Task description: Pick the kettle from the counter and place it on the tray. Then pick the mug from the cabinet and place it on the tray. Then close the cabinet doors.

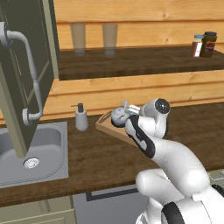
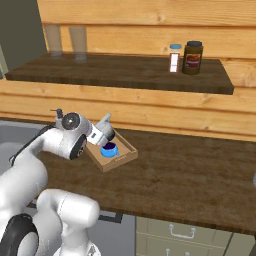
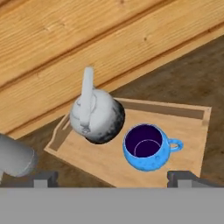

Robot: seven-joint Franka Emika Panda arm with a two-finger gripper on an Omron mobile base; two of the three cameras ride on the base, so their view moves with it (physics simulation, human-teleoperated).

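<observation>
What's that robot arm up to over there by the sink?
It is setting out a tray. The white arm's gripper hovers just above the light-wood tray on the dark counter, and its fingers are spread with nothing between them. The kettle and the blue mug both sit upright on the tray, side by side. One cabinet door stands open over the sink, so closing the cabinet is what looks left to do.

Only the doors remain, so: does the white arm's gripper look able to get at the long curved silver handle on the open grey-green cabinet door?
Probably yes: the gripper hangs open over the light-wood tray, and nothing stands between it and the handle.
</observation>
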